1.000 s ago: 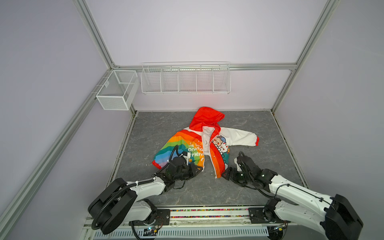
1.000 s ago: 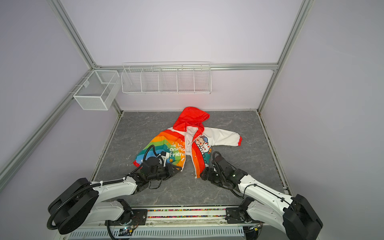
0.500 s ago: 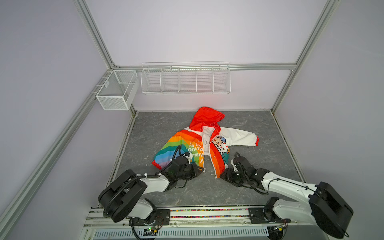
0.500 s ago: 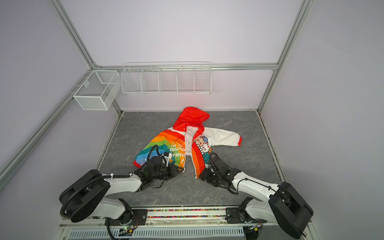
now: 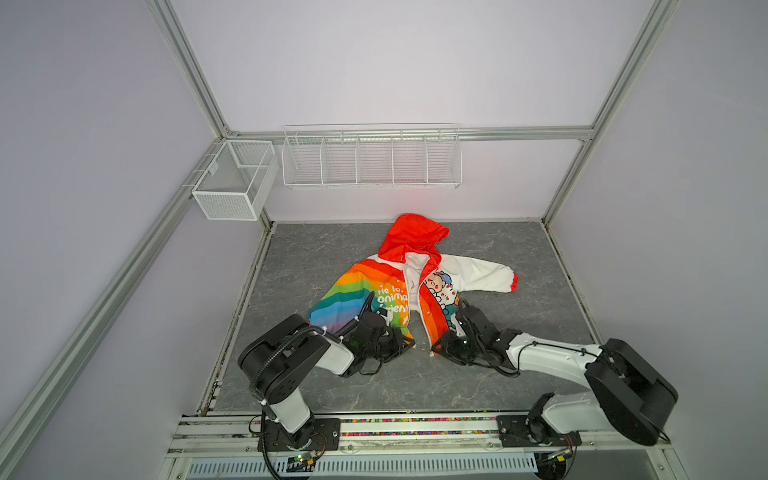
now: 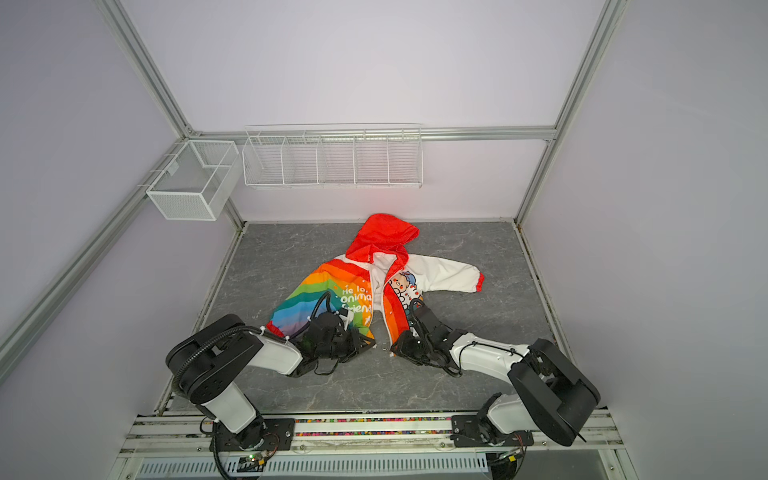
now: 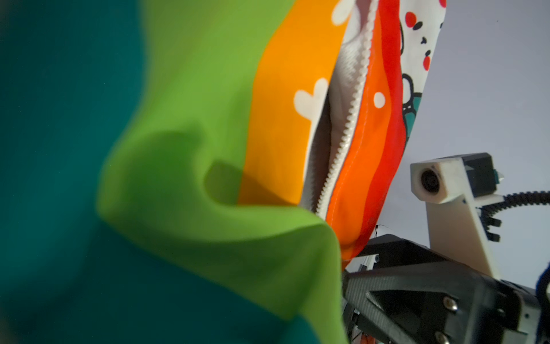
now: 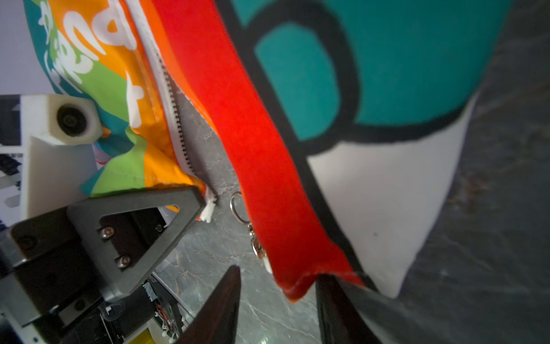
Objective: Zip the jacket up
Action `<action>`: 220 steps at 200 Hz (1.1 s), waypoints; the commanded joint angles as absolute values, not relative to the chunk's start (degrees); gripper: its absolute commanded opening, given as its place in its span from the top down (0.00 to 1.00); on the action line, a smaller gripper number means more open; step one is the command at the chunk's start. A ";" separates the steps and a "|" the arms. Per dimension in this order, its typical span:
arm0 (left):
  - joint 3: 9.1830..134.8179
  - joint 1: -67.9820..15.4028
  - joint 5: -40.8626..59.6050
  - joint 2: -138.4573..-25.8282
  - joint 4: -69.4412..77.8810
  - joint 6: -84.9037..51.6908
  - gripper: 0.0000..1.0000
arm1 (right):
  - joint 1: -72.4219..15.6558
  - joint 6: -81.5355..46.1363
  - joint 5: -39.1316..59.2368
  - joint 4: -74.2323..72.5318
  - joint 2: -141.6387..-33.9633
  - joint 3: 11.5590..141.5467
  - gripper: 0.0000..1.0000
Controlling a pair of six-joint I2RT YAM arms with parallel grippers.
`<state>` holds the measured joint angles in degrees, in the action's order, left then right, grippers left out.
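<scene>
Left tool (image 5: 402, 344) is clamped tight on the rainbow-side hem corner of the jacket (image 5: 353, 291). Right tool (image 8: 276, 286) is partly open, its fingers (image 8: 223, 306) astride the opposite red hem corner, with the zipper pull (image 8: 238, 205) just beside them. Beyond both tools the jacket lies unzipped on the tabletop (image 5: 519, 332), hood farthest away.

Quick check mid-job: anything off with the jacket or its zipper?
No damage shows. The jacket lies crooked, rainbow half bunched at the left gripper. At the hem the front edges stand apart: the zipper slider hangs on the red-edged side, unjoined to the rainbow side's zipper end.
</scene>
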<state>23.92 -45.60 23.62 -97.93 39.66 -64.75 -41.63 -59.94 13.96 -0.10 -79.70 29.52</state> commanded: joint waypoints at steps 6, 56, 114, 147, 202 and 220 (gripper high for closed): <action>25.64 -47.06 22.94 -100.52 41.53 -66.58 1.00 | -41.74 -59.54 14.67 -0.61 -81.86 30.57 0.59; 26.06 -47.80 22.32 -101.25 41.83 -66.84 1.00 | -41.70 -59.40 15.46 -1.85 -84.24 31.46 0.70; 25.66 -47.81 22.02 -101.34 41.96 -67.01 1.00 | -41.77 -58.96 16.13 -2.72 -85.29 31.91 0.76; 25.49 -47.81 22.06 -101.78 42.32 -67.07 1.00 | -41.84 -58.40 17.26 -4.14 -86.47 32.06 0.76; 25.09 -47.81 22.18 -102.94 44.47 -67.85 1.00 | -42.10 -58.46 18.30 -5.71 -88.68 32.61 0.79; 24.82 -47.81 22.24 -103.10 45.06 -68.13 1.00 | -42.05 -58.45 18.23 -5.63 -88.66 32.61 0.79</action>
